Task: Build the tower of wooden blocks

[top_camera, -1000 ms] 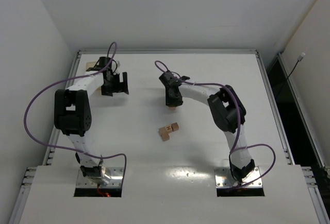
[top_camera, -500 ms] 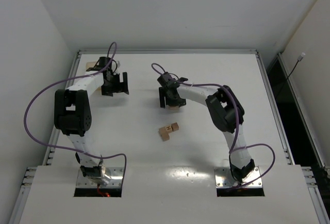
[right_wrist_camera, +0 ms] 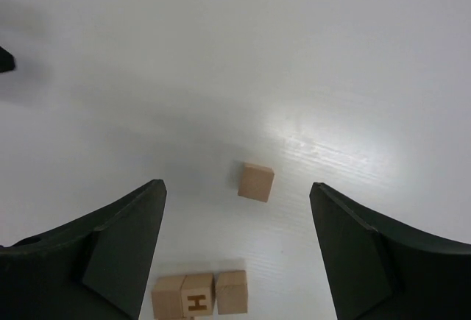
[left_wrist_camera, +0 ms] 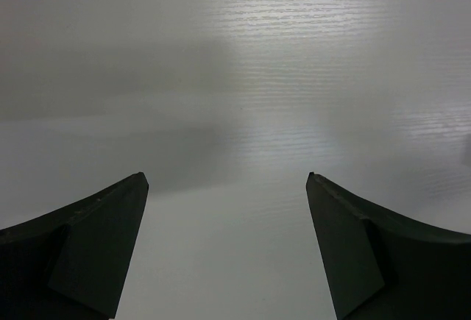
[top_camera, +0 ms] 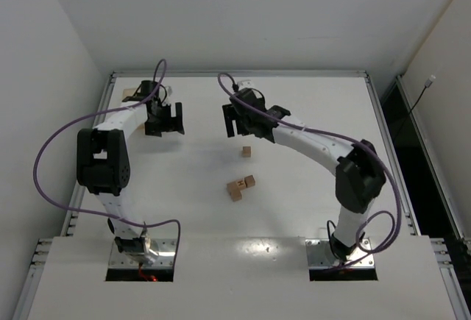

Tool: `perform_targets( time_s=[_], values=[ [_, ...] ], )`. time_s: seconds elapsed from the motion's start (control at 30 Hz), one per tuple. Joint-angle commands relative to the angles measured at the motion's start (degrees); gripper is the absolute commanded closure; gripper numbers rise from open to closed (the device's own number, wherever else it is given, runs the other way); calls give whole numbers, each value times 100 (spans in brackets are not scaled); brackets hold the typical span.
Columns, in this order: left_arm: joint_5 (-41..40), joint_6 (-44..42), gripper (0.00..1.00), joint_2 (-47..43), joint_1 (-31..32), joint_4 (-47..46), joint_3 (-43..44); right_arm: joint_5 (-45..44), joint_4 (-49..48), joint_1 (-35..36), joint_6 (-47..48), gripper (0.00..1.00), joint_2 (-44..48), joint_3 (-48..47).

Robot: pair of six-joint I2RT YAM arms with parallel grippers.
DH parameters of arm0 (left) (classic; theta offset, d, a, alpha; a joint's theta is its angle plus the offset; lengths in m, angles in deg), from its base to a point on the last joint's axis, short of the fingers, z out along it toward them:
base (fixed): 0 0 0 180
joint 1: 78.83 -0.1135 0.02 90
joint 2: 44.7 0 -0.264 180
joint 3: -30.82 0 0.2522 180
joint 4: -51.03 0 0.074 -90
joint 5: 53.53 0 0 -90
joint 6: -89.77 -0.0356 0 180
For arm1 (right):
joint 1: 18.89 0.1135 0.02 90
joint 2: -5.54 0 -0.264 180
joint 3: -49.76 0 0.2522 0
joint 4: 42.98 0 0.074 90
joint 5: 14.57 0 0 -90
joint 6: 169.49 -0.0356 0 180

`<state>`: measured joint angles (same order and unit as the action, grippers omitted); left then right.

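Note:
One tan wood block (top_camera: 246,151) stands alone on the white table, also in the right wrist view (right_wrist_camera: 256,182). From above I cannot tell whether it tops a tower. Nearer the arms lies a cluster of wood blocks (top_camera: 240,185); in the right wrist view they form a row (right_wrist_camera: 232,291), and the middle one bears a dark H (right_wrist_camera: 196,295). My right gripper (top_camera: 237,121) (right_wrist_camera: 237,185) hangs open above and behind the lone block, holding nothing. My left gripper (top_camera: 163,120) (left_wrist_camera: 225,176) is open over bare table at the back left.
A small tan piece (top_camera: 126,90) lies at the table's far left corner, partly behind the left arm. A raised rim (top_camera: 243,74) runs along the table's back and sides. Purple cables loop off both arms.
The right gripper has opened and let go of the lone block. It then drew up and back toward the far side, with the arm stretched out. The left arm has not moved.

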<state>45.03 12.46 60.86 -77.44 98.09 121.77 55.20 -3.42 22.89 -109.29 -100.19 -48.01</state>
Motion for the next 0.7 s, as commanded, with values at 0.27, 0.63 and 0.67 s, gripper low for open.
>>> perform_targets(
  time_s=[0.27,0.63,0.67],
  values=[
    [1534,-2068,0,-1790,1090,897,-546,-1053,-778,-924,2969,1,2660,1903],
    [165,-1964,3,-1954,4684,881,-873,-439,-956,-3103,4458,1,4746,4120],
    [77,-1911,3,-1812,4782,819,-802,-438,-798,-3227,4361,1,4746,4120]
  ],
)
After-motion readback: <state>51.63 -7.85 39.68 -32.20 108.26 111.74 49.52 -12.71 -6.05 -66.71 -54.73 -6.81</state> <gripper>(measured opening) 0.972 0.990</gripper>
